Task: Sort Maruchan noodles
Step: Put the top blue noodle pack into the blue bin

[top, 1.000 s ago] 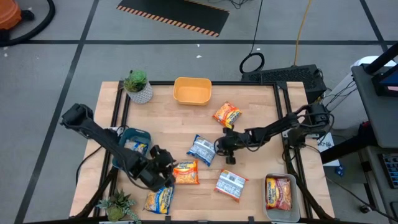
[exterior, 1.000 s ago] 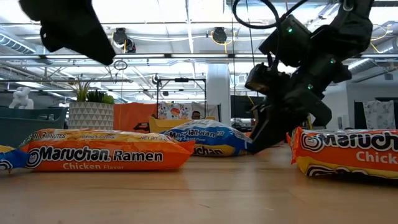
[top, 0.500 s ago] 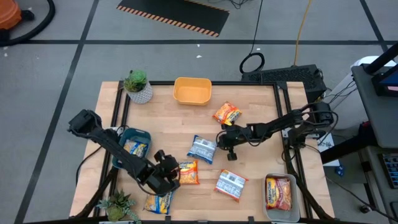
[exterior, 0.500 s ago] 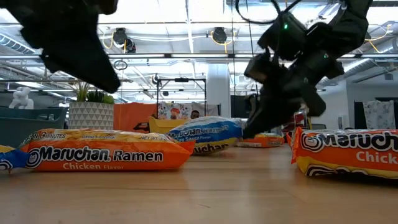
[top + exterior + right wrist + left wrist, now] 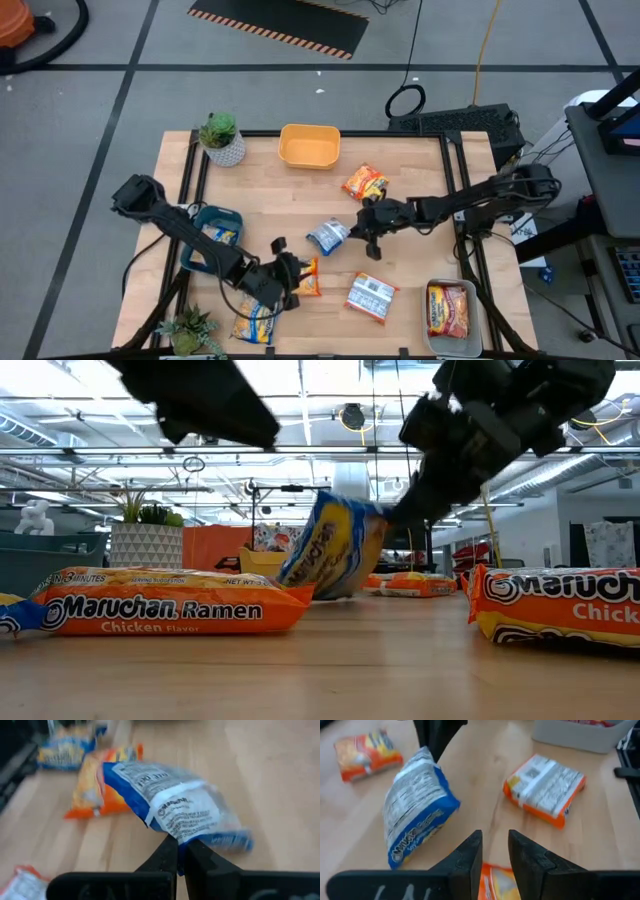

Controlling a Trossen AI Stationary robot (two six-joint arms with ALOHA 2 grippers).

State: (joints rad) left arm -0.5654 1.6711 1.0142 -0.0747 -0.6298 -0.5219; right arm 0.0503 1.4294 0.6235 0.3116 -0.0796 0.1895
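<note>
My right gripper (image 5: 358,234) is at the table's middle, shut on a blue-and-white noodle packet (image 5: 327,236) that stands tipped up in the low view (image 5: 335,545). My left gripper (image 5: 293,272) hovers near the front edge over an orange packet (image 5: 307,278), its fingers a narrow gap apart (image 5: 495,851). They do not touch that packet. Other packets lie flat: an orange one (image 5: 364,183) farther back, one with its white back up (image 5: 372,296), and a yellow one (image 5: 255,322) at the near edge. My right gripper pinches the blue packet's right-hand edge (image 5: 176,838) between its two fingers. It comes in from the table's right, slanting down. The packet is tipped up on end, its raised side at the fingers and its lower end (image 5: 318,592) at the table.
A blue bin (image 5: 205,215) on the left holds a packet. A yellow bin (image 5: 309,131) sits at the far edge beside a potted plant (image 5: 221,138). A grey bin (image 5: 431,322) at the near right corner holds a red-orange packet. A second plant (image 5: 190,330) stands at the near left corner.
My right gripper has risen with the blue packet's right edge. The packet, flat a second ago, now stands tipped up on its left end. My left gripper has moved toward the table's right and now sits over the orange packet.
</note>
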